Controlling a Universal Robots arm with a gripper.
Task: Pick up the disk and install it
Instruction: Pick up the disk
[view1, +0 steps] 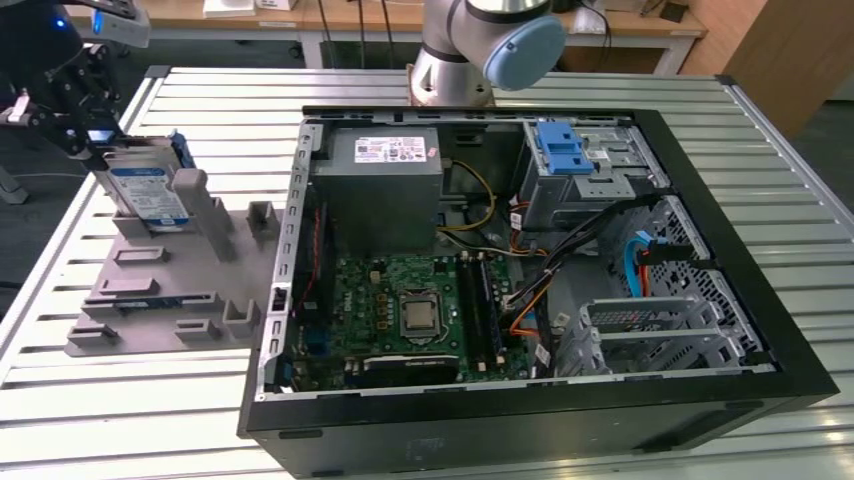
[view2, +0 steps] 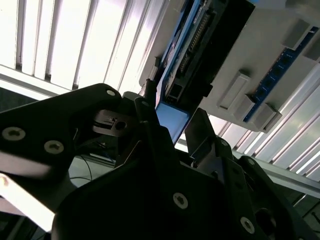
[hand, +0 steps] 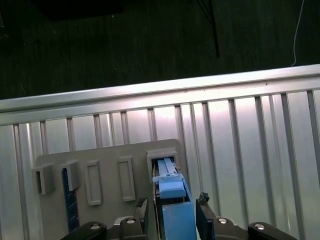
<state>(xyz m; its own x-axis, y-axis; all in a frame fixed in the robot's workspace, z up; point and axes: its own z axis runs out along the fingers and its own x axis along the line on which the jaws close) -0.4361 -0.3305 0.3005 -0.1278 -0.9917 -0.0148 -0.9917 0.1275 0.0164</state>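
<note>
The disk (view1: 144, 190), a silver drive with a blue-and-white label in a blue carrier frame, stands on edge in a slot of the grey holder plate (view1: 147, 290) at the exterior view's left. My gripper (view1: 91, 140) sits at the disk's top end. In both wrist views the two dark fingers (hand: 143, 209) flank the disk's blue end (hand: 175, 212), and the gripper (view2: 172, 122) straddles the blue frame (view2: 172, 120). A narrow dark gap shows beside one finger, so the gripper reads as open around the disk, which still rests in its slot.
An open computer case (view1: 534, 250) lies at the exterior view's right, with a motherboard, a grey power supply box (view1: 387, 185) and a drive cage carrying a blue clip (view1: 563, 148). The holder plate has several raised grey blocks (view1: 227, 320). The ribbed metal table (hand: 250, 150) ends close beyond the holder.
</note>
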